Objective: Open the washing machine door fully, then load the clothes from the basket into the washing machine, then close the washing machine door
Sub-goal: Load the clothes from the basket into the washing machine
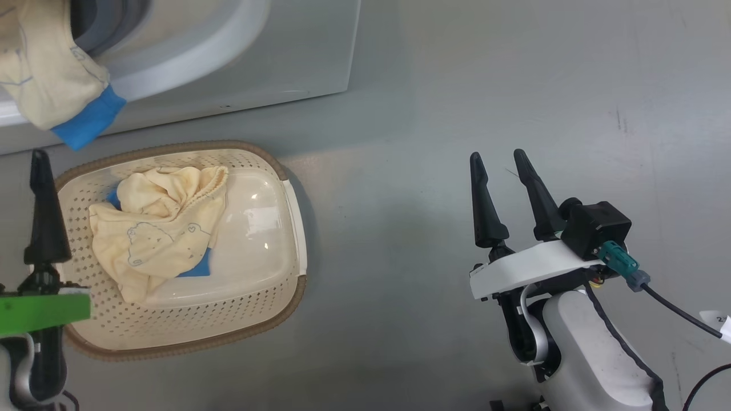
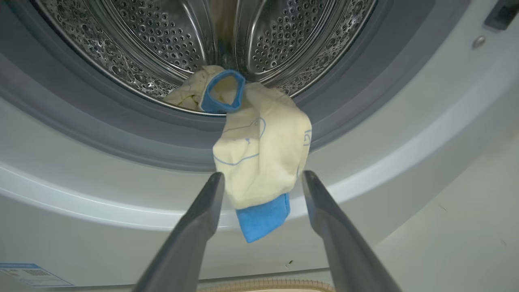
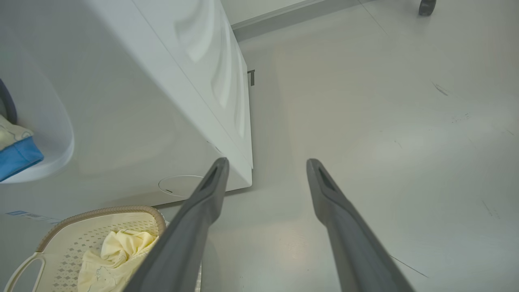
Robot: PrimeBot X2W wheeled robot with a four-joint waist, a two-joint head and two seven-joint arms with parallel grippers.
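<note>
The left jaws stand spread wide with nothing in them. Past their fingers (image 2: 190,231) the left wrist view looks into the washer (image 2: 425,121), where a yellow garment (image 2: 259,162) with blue cuffs hangs out of the drum (image 2: 162,44), over the grey seal (image 2: 101,125) and down the white front. From the head view comes the rest: the basket (image 1: 171,148) on the floor (image 1: 514,85) just before the washer, a second garment (image 1: 160,222) crumpled in its left half over some blue cloth (image 1: 197,268). One left finger rises beside the basket's left rim, a green band (image 1: 40,311) at the wrist. The right jaws are equally wide and empty, fingers pointing up the view well right of the basket, the pale forearm (image 1: 594,342) angled in from the lower right. The right wrist view adds the washer's side panel, grey skirting (image 3: 292,18) and a dark wheel (image 3: 426,6) beyond
</note>
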